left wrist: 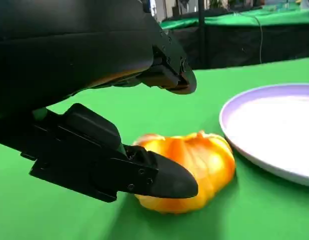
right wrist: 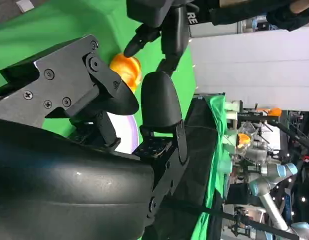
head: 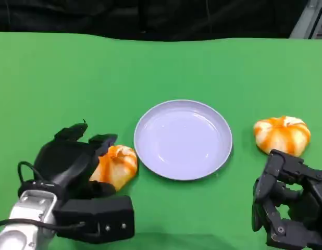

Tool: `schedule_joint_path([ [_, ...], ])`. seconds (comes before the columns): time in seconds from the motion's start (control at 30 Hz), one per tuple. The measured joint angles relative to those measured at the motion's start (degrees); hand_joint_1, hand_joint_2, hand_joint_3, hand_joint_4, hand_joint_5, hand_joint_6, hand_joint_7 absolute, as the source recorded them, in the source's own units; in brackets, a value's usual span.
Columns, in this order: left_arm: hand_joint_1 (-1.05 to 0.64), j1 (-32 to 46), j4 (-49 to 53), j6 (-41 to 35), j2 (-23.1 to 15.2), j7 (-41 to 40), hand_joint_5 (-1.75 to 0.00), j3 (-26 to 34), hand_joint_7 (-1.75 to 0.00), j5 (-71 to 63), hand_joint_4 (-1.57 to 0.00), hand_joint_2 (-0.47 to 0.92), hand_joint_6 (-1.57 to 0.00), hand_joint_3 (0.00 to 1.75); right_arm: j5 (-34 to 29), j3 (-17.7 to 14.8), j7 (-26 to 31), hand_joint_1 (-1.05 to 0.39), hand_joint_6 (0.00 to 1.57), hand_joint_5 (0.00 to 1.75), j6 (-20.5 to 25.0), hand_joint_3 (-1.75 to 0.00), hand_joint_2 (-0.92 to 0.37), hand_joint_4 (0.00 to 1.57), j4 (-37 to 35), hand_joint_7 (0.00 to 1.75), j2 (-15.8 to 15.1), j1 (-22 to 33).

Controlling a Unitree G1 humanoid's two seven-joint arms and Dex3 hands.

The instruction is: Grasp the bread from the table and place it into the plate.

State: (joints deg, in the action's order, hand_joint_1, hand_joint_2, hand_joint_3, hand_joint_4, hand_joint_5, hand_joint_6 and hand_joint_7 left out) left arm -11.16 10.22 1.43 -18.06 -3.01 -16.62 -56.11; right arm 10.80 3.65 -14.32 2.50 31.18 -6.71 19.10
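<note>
Bread, left: an orange-and-white bun is seen lying on the green table, toward the near edge and left of centre, just beside the left rim of the plate but apart from it. In the left wrist view the same bun is shown resting flat on the cloth.
Left hand: the left hand is held open at the bun's left side, not yet around it; in the left wrist view one finger is shown against the bun's near flank and another above it. The bun is not yet gripped.
Plate: a pale lilac plate is set near the middle of the table, nothing in it.
Bread, right: a second orange-and-white bun is seen to the right of the plate, well apart from its rim.
Right hand: the right hand is held near the table's near right corner, just before the second bun, fingers curled inward with nothing grasped.
</note>
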Motion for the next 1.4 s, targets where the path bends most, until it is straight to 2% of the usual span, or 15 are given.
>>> schedule_joint_path([
  [0.53, -0.89, -1.9, 4.5, -3.7, -0.1, 2.2, 0.0, -3.7, 0.0, 2.8, -0.1, 0.92, -0.34, 0.44, -0.1, 0.0, -0.1, -0.04, 0.65, 1.75, -1.5, -1.25, -0.59, 0.86, -0.6, 1.72, 0.1, -0.1],
  [0.83, -0.88, -6.9, 14.3, -5.2, 1.5, 0.7, -0.01, -6.3, -0.01, 4.5, -0.11, 0.92, -0.35, 0.54, 0.1, 0.0, -0.1, -0.02, 0.63, 1.75, -0.7, -1.26, -0.6, 0.85, -0.3, 1.72, 0.0, 0.4],
  [1.07, -0.8, -8.9, 18.5, -4.9, 2.3, -1.5, -0.02, -7.1, -0.01, 6.6, -0.15, 0.92, -0.37, 0.57, 0.3, -0.1, -0.2, -0.02, 0.63, 1.75, -0.1, -1.26, -0.6, 0.85, 0.9, 1.73, -0.1, 0.5],
  [1.17, -0.66, -9.5, 19.3, -4.8, 2.3, -2.2, -0.04, -7.5, -0.02, 6.9, -0.22, 0.92, -0.4, 0.51, 0.4, -0.2, -0.2, -0.03, 0.62, 1.75, 0.2, -1.26, -0.6, 0.85, 1.0, 1.73, -0.1, 0.6],
  [1.2, -0.52, -9.6, 19.5, -4.5, 2.3, -2.3, -0.06, -7.6, -0.03, 7.1, -0.3, 0.92, -0.46, 0.43, 0.4, -0.2, -0.2, -0.03, 0.62, 1.75, 0.6, -1.26, -0.6, 0.85, 1.1, 1.73, -0.1, 0.7],
  [1.23, -0.45, -9.6, 19.6, -4.0, 2.3, -2.8, -0.07, -7.7, -0.04, 7.7, -0.35, 0.92, -0.49, 0.4, 0.5, -0.2, -0.2, -0.03, 0.62, 1.75, 0.8, -1.26, -0.6, 0.85, 1.2, 1.73, -0.1, 0.8],
  [1.27, -0.35, -9.6, 19.7, -3.7, 2.3, -3.3, -0.07, -7.7, -0.04, 8.1, -0.45, 0.92, -0.56, 0.4, 0.5, -0.3, -0.2, -0.03, 0.62, 1.75, 0.9, -1.26, -0.6, 0.85, 1.3, 1.74, -0.1, 0.8],
  [1.4, -0.27, -9.6, 19.9, -2.2, 2.3, -7.1, -0.07, -7.6, -0.05, 9.0, -0.54, 0.92, -0.62, 0.4, 0.5, -0.3, -0.2, -0.03, 0.61, 1.75, 0.9, -1.26, -0.6, 0.84, 1.4, 1.74, -0.1, 0.8],
])
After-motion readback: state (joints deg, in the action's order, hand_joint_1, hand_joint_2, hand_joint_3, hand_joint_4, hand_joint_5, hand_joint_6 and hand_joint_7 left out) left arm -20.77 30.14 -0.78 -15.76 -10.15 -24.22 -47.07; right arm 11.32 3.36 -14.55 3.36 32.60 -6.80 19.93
